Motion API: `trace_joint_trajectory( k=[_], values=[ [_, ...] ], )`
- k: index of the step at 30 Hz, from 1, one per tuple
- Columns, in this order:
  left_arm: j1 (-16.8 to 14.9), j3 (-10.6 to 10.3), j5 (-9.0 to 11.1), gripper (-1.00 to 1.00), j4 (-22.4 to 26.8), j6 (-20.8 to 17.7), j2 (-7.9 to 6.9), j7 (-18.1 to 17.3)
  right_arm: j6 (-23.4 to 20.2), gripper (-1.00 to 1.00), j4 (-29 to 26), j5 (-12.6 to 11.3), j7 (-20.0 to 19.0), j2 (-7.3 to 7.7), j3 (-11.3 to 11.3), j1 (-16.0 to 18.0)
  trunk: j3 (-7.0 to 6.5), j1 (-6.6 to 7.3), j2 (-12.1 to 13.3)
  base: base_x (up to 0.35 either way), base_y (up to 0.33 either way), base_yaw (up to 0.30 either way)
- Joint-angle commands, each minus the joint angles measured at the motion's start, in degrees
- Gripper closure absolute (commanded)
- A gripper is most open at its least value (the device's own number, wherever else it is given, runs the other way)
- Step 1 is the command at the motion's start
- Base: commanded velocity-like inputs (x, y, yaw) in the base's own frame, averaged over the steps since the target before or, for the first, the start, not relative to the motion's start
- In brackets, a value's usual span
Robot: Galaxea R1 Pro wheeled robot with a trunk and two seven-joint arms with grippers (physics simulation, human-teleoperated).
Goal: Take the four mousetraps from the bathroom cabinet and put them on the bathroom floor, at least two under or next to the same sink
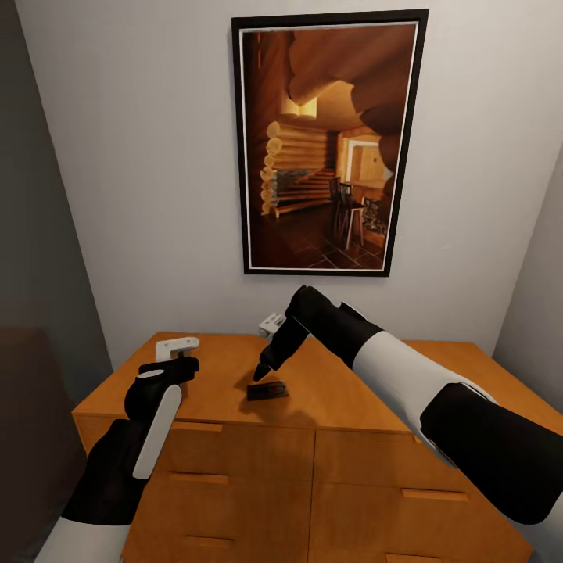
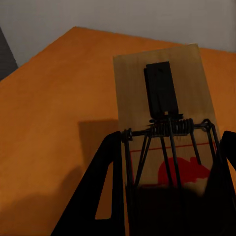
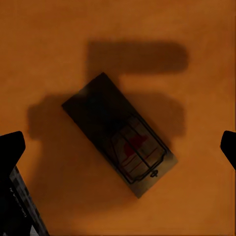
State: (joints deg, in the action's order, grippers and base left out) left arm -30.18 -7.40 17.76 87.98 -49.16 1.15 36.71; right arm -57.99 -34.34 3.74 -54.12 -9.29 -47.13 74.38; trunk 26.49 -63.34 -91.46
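The right gripper (image 1: 263,374) hangs with jaws apart just above a mousetrap (image 1: 267,389) lying flat on the orange cabinet top (image 1: 219,375). It should drop straight and turn to span the board's narrow sides — it lies askew. The left gripper (image 2: 167,196) is clamped on another mousetrap (image 2: 164,113). A framed picture (image 1: 328,141) hangs on the pale wall behind.

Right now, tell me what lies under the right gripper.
Under the open right gripper a mousetrap lies flat on the orange cabinet top, apart from the fingers. Whatever is beneath the board is covered.
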Motion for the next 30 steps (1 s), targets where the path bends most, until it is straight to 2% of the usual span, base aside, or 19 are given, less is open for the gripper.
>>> trace_joint_trajectory(
  k=[1,4,8,12,16,27,30],
  values=[
    [-0.1,-0.1,0.5,1.0,0.0,-0.1,-0.01,0.7,1.7,-1.0,-0.3,1.5,-0.9,0.09,-0.2,0.1,0.07,0.0,0.0,0.0,0.0,0.0],
    [-0.1,-0.1,0.5,1.0,0.0,-0.1,-0.01,0.6,3.4,-1.0,-0.4,2.6,-1.2,0.07,-0.2,0.1,0.07,0.0,0.0,0.0,0.0,0.0],
    [-0.1,-0.1,0.5,1.0,0.0,-0.1,-0.01,0.5,5.2,-1.0,-0.5,5.9,-2.5,-0.1,-0.2,0.1,0.07,0.0,0.0,0.0,0.0,0.0],
    [-0.1,-0.1,0.6,1.0,0.0,-0.1,-0.01,0.5,5.6,-1.0,-0.5,8.6,-4.1,-0.28,-0.1,0.1,0.07,0.0,0.0,0.0,0.0,0.0],
    [-0.1,-0.1,0.6,1.0,0.0,-0.1,0.01,0.5,5.6,-1.0,-0.6,9.9,-5.5,-0.34,0.1,0.1,0.07,0.0,0.0,0.0,0.0,0.0],
    [-0.1,-0.1,0.6,1.0,0.0,-0.1,0.08,0.4,5.3,-1.0,-0.3,10.1,-6.4,-0.57,0.6,0.1,0.07,0.0,0.0,0.0,0.0,0.0],
    [-0.1,-0.1,0.6,1.0,-0.1,-0.1,0.08,0.3,5.2,-1.0,0.0,9.9,-6.5,-0.61,1.5,0.1,0.07,0.0,0.0,0.0,0.0,0.0]
  ],
)
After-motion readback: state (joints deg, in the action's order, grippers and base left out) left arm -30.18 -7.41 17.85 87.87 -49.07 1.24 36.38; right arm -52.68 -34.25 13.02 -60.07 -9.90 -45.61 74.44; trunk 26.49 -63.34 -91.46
